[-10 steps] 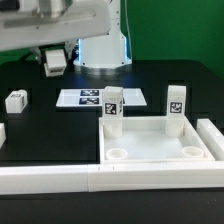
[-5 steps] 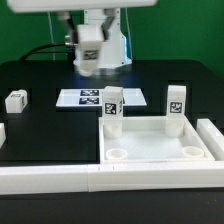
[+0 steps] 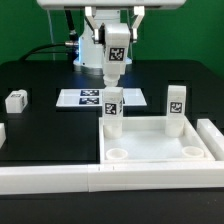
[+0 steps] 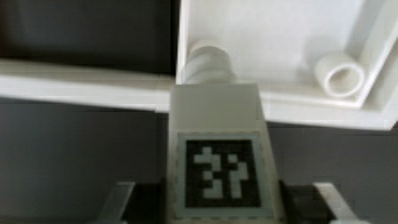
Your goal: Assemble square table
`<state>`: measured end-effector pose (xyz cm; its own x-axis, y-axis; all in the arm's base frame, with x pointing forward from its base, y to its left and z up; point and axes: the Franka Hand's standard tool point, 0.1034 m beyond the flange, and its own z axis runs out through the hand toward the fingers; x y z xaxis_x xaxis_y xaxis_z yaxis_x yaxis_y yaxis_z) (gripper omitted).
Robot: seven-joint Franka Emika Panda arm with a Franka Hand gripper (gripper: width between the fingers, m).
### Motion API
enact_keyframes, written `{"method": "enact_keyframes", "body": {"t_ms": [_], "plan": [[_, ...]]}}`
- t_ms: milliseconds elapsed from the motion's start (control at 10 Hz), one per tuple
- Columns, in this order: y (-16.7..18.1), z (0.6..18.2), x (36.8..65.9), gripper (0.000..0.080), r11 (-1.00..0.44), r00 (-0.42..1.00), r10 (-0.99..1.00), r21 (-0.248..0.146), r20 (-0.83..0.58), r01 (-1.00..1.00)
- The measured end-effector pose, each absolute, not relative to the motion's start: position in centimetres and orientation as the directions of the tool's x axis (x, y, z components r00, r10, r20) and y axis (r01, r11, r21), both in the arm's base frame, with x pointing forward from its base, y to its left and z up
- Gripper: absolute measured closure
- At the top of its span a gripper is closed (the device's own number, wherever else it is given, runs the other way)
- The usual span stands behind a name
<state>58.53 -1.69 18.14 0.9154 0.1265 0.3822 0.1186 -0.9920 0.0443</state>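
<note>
**A:** What could go wrong for you here?

**B:** Your held leg [image 3: 113, 62] seems to hang in front of the standing leg [image 3: 112, 108]. Go straight down and it may bump the square top.

**A:** And your pincer [image 3: 113, 48]?

**B:** It's partly spread and pinches the held leg by its sides. The square top [image 3: 160, 150] lies on the worktop [image 3: 40, 130], below the pincer.

The claw [image 3: 113, 45] — carrying a leg [image 3: 113, 58] — has swung over toward the table top [image 3: 155, 141].

gripper [image 3: 114, 40] | grips tagged leg [image 3: 113, 64] | high up, in front of standing leg [image 3: 112, 110] | on square top [image 3: 160, 152]
</note>
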Motion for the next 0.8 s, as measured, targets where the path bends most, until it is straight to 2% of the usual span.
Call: {"method": "enact_keyframes", "body": {"t_ms": [200,300,400,600,700,800], "plan": [[-1.6,17.9,58.7,0.0509,-0.992,0.851,0.126,0.075,0.509,0.102],[0.7,16.5,58.3,0.0509,-0.992,0.822,0.124,0.068,0.556,0.104],[2.9,16.1,58.9,0.0509,-0.994,0.793,0.107,0.047,0.6,0.099],[9.0,14.8,60.5,0.0509,-0.997,0.797,0.019,-0.048,0.603,0.059],[10.4,14.8,61.1,0.0509,-0.997,0.794,0.01,-0.058,0.607,0.057],[10.1,14.7,61.0,0.0509,-0.997,0.795,0.019,-0.05,0.607,0.062]]}}
